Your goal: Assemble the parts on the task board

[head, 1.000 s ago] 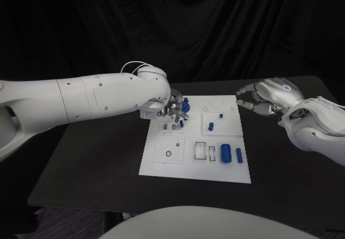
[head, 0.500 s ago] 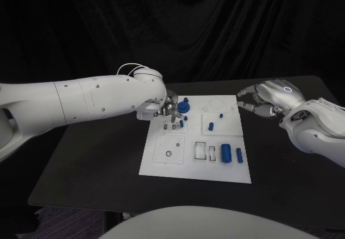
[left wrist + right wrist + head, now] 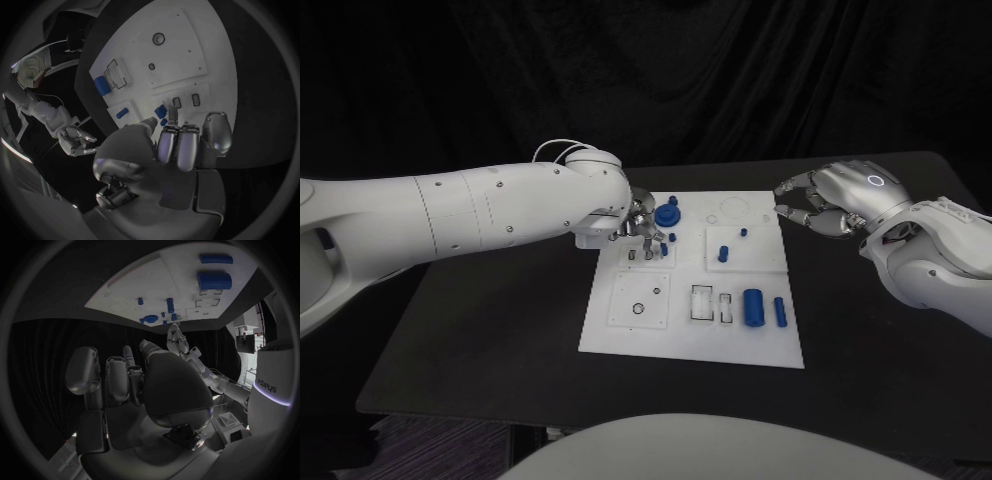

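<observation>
Task board lies lengthwise away from robot; left hand and right hand empty, fingers curled.

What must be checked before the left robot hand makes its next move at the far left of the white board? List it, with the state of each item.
1. Left robot hand over the board's far-left corner: ok, its fingers hang by the round blue piece.
2. Left robot hand empty: ok, the fingertips are in view above the board with nothing between them.
3. Right robot hand off the board: ok, it hovers past the far right edge, fingers curled in.
4. Big blue cylinder and thin blue rod lying at the near right: ok, away from both hands.
5. Small slots beside the left fingers: ok, they look unfilled.
</observation>
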`<control>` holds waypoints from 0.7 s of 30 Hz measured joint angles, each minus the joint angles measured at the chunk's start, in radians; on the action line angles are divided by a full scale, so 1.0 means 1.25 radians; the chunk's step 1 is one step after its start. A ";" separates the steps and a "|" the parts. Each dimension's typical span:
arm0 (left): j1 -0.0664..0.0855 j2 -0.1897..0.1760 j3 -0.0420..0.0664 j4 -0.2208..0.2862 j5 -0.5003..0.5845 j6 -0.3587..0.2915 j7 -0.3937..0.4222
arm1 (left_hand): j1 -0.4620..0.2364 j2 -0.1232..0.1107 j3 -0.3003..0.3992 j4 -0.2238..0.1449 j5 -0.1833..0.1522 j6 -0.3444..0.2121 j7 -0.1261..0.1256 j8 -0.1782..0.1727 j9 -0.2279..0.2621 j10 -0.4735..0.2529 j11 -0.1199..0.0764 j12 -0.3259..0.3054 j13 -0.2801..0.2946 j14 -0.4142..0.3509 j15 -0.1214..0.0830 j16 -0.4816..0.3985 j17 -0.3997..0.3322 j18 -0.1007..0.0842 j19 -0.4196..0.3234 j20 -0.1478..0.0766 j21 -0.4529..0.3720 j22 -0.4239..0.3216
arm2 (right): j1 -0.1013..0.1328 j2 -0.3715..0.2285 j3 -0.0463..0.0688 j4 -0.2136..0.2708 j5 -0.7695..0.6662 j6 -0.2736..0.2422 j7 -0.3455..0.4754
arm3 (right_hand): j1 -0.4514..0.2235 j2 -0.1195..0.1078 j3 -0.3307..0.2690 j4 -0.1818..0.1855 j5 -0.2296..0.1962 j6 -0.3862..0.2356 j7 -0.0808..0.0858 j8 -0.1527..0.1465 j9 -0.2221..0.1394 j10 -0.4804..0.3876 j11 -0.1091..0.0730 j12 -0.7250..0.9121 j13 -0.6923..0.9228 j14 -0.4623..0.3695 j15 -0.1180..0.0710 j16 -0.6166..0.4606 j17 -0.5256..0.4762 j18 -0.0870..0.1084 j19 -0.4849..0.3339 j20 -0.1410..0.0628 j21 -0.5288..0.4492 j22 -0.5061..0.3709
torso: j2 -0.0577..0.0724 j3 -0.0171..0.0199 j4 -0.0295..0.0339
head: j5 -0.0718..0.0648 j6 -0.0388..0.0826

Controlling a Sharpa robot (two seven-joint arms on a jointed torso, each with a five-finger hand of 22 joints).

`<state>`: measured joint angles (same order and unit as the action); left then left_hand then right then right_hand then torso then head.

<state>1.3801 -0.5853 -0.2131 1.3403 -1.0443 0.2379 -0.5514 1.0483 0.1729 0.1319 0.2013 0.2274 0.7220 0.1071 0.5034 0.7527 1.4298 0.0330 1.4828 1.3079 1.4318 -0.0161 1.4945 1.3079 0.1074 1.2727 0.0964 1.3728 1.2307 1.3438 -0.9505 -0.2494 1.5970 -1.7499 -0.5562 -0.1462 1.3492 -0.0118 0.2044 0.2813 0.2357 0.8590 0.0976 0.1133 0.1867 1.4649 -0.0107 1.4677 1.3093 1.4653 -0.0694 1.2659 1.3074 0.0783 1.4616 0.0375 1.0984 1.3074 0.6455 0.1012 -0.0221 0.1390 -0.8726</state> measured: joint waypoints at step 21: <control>-0.017 0.014 0.000 -0.014 0.000 -0.026 0.031 | -0.007 0.000 0.004 0.004 0.000 0.006 0.000 -0.003 0.004 0.000 0.000 0.000 0.000 0.000 0.000 0.000 0.000 0.000 0.000 0.000 -0.003 -0.002 | 0.000 0.003 0.000 -0.007 0.000 0.004 -0.003 | 0.003 -0.004 0.002 -0.002 0.003 0.003 0.003 0.000 -0.001 0.000 0.000 0.000 0.000 0.000 0.000 -0.005 0.000 0.000 0.000 0.000 -0.004 0.000 | 0.001 0.0008 -0.0025 | -0.005 0.000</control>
<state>1.3591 -0.5680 -0.2130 1.3223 -1.0447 0.2053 -0.5124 1.0401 0.1729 0.1373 0.2068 0.2273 0.7293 0.1072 0.4994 0.7583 1.4298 0.0330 1.4825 1.3078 1.4316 -0.0160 1.4946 1.3078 0.1074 1.2726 0.0966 1.3690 1.2285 1.3432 -0.9469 -0.2492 1.5888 -1.7501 -0.5514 -0.1500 1.3534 -0.0162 0.2070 0.2786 0.2395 0.8626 0.1012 0.1133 0.1850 1.4649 -0.0107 1.4677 1.3092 1.4653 -0.0694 1.2598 1.3074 0.0784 1.4616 0.0375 1.0936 1.3073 0.6466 0.1022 -0.0253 0.1325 -0.8726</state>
